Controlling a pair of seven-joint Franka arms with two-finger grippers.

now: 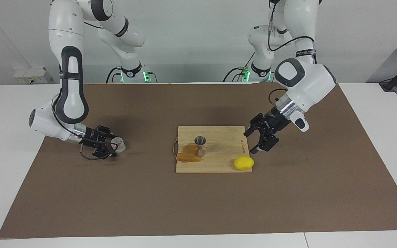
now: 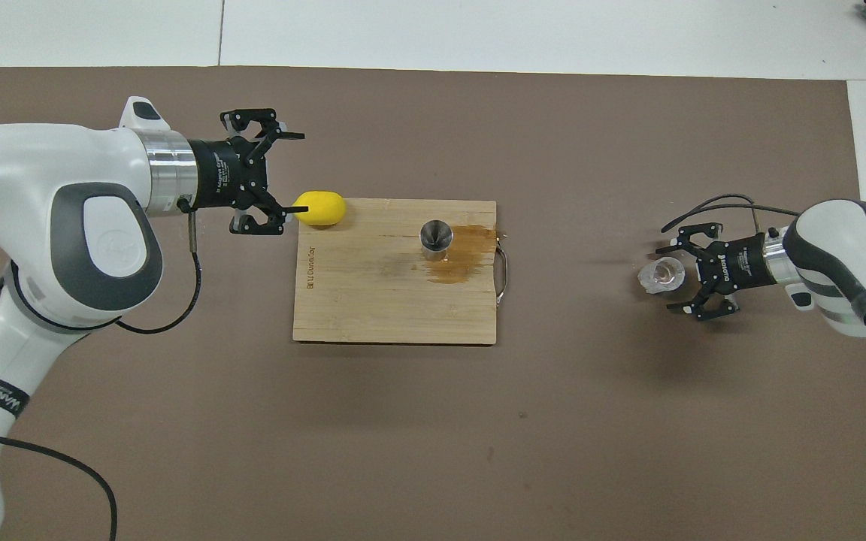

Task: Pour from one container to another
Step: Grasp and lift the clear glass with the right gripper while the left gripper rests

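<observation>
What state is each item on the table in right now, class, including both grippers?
Clear cup: upright on the mat, between the right gripper's open fingers.
Jigger: upright on the board, untouched.
Cutting board: flat, stained brown beside the jigger.
Lemon: resting on the board's corner.
Right gripper: open, around the cup.
Left gripper: open, holds nothing, beside the board.

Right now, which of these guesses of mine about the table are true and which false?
1. The silver jigger stands upright on the wooden board. True.
2. The board is dry and clean. False: a brown stain spreads beside the jigger.
3. The right end effector is at the clear cup, which stands on the brown mat. True.
4. The left end effector grips the jigger. False: it is open, off the board's edge, near the yellow lemon.
5. The lemon is inside the cup. False: it sits on a corner of the board.
</observation>
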